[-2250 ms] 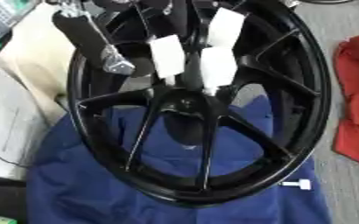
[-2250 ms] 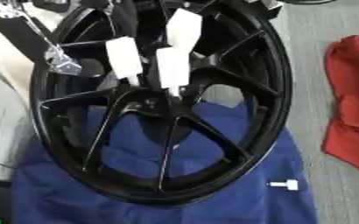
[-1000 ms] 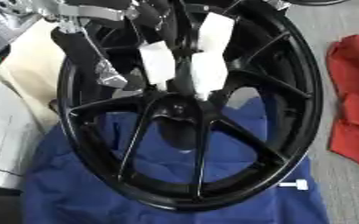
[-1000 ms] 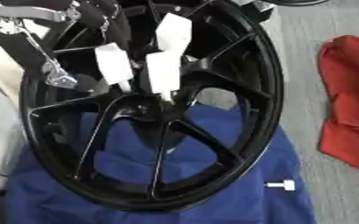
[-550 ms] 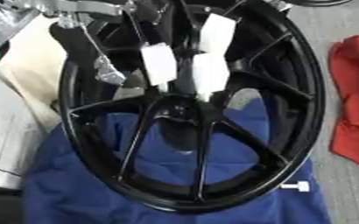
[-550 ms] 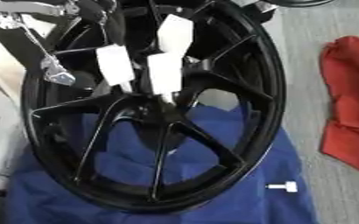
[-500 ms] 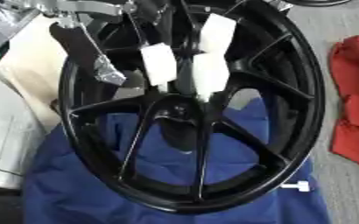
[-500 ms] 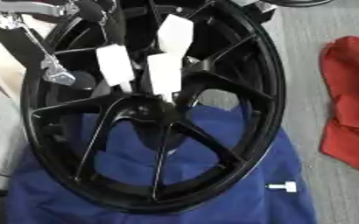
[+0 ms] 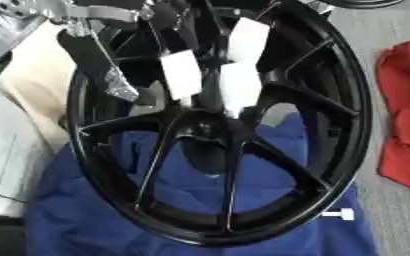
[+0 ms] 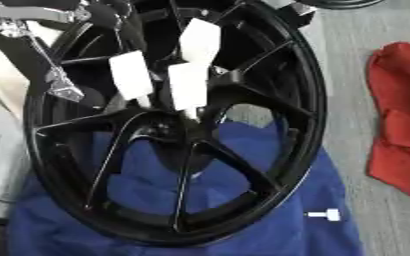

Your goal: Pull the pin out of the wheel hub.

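The black wheel hub (image 9: 217, 125) stood tipped up on a blue cloth (image 9: 86, 210), its lower rim bedded in the fabric, which probably served to cushion it and stop it sliding on the grey table (image 10: 348, 75). Over the upper spokes stood three pins with white heads (image 9: 180, 74), and here was the moment: those white heads stood up from the hub, their shafts set in it around the centre. Which arm the one hand in view belonged to I could not say with certainty, though it reached in from the upper left, so I took it for the left hand; whether the fingers had actually pinched anything could not be made out, for the tips met dark metal and nothing small showed between them. At upper left this black and silver hand reached its fingers over the wheel toward the left white pin. And there on the cloth just outside the lower right of the rim lay a small white pin (image 9: 338, 214), clear of the hub, suggesting one pin was already out. A red cloth (image 9: 405, 130) sat off to the right, untouched.
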Robot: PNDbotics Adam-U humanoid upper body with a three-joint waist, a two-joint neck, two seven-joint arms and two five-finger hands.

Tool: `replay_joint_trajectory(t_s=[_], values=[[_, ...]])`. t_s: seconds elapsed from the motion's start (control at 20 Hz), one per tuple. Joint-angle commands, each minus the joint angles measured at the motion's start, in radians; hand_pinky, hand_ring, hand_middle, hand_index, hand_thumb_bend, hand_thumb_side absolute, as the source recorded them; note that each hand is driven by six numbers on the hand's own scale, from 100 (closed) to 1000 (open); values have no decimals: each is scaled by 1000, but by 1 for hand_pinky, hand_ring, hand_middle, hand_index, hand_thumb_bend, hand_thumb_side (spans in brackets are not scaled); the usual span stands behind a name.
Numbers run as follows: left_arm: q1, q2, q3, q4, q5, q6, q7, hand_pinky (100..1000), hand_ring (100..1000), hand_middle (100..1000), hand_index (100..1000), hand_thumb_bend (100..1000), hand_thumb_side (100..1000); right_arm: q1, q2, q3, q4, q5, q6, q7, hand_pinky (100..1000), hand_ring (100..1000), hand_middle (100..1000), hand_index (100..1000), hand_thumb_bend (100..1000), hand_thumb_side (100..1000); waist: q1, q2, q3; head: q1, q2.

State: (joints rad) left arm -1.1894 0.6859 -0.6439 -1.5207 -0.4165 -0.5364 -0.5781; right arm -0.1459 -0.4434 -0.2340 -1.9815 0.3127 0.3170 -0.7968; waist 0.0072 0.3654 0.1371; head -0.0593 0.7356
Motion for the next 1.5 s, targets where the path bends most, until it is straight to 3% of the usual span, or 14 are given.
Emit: replay_joint_trajectory(t_s=[0.05,0.2,0.35,0.55,0.8,1.05,1.5], values=[[-13,9,8,8,-31,-337,-329,832,807,728,846,543,421,-7,-12,-9,-18,-6,104,-110,746,703,760,785,100,470,-1,-15,-1,2,-14],[-13,5,7,15,-34,-340,-329,829,799,700,831,522,413,-9,-12,-8,-18,-7,103,-110,747,703,760,785,100,470,-3,-14,-1,3,-14],[-13,0,10,16,-1,-339,-329,826,783,677,822,431,380,-9,-12,-8,-18,-7,103,-110,747,702,760,785,100,470,-4,-14,0,4,-14],[-18,-2,2,9,51,-330,-329,836,797,723,835,394,369,-10,-13,-7,-18,-7,104,-110,747,702,760,785,100,470,-3,-14,2,4,-14],[-19,-1,-15,6,77,-330,-329,838,793,705,808,372,367,-12,-13,-10,-18,-8,109,-110,746,699,757,783,100,470,0,-15,2,5,-16],[-18,-5,-20,15,69,-331,-329,814,725,550,688,306,350,-14,-15,-16,-18,-9,114,-110,746,698,757,783,100,470,1,-16,0,7,-20],[-22,-8,0,1,120,-296,-329,759,584,434,567,228,311,-15,-13,-21,-18,-13,115,-110,745,697,756,782,100,470,2,-18,-3,8,-21]])
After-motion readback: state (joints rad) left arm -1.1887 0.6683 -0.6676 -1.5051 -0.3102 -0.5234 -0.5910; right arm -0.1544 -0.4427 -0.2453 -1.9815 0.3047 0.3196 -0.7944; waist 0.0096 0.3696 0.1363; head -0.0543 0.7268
